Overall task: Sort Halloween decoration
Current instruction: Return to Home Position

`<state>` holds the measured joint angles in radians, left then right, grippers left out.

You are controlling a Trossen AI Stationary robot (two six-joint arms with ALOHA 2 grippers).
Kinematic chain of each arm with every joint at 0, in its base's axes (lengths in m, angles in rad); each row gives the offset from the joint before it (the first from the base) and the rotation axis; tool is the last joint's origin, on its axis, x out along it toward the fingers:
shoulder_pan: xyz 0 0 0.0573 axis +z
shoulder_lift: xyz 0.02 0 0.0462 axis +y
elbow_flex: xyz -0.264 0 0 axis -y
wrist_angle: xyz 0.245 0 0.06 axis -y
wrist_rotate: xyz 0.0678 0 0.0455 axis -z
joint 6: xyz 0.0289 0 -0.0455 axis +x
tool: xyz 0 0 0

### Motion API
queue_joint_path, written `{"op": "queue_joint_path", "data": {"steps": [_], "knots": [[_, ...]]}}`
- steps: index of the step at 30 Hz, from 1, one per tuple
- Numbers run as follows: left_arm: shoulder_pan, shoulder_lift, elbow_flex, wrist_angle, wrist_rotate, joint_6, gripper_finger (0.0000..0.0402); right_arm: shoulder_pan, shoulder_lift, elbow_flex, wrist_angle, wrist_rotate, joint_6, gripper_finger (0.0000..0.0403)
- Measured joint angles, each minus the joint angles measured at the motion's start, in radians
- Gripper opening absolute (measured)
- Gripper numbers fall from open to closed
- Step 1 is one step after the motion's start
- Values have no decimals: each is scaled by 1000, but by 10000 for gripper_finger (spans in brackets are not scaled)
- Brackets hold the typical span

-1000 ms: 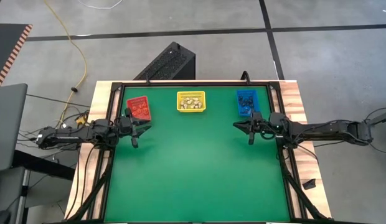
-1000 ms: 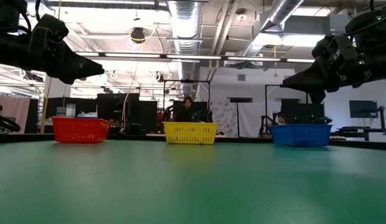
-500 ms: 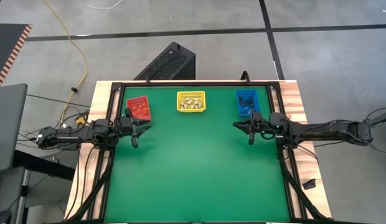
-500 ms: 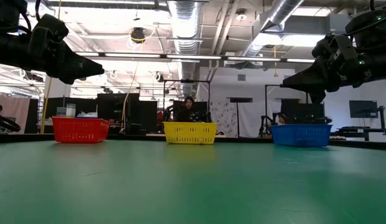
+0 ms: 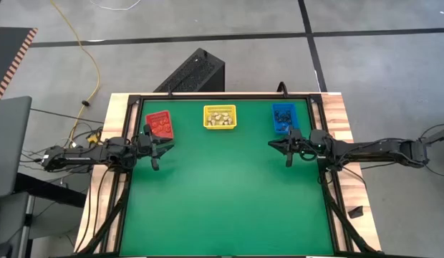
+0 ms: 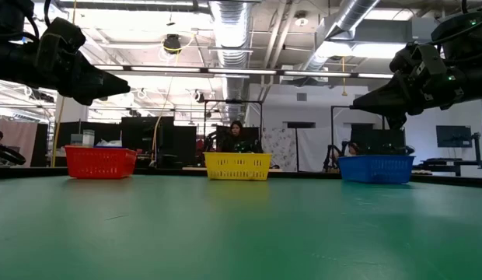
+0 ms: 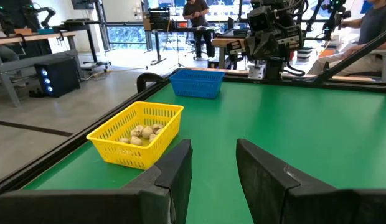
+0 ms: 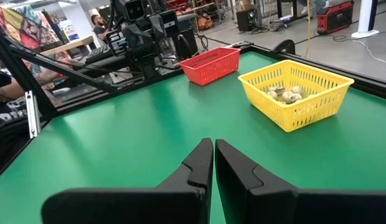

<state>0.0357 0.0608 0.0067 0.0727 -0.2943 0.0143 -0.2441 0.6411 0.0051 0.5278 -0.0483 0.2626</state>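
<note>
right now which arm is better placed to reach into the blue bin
Right, probably: in the high view the right hand hovers close beside the blue bin, while the left hand hangs by the red bin, across the green table.

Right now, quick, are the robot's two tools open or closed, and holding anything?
Left tool: open, empty.
Right tool: closed, empty.

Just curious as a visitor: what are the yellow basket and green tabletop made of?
Yellow basket: probably moulded plastic, slightly glossy, given its lattice walls and solid rim. Green tabletop: smooth, mostly matte, perhaps a mat or coated board; unclear which.
</note>
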Motion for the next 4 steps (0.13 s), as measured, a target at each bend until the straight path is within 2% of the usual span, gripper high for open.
{"op": "queue_joint_path", "data": {"steps": [4], "knots": [[0,0,0,0,0,0,116,0,0,0,0,0,0,49]]}}
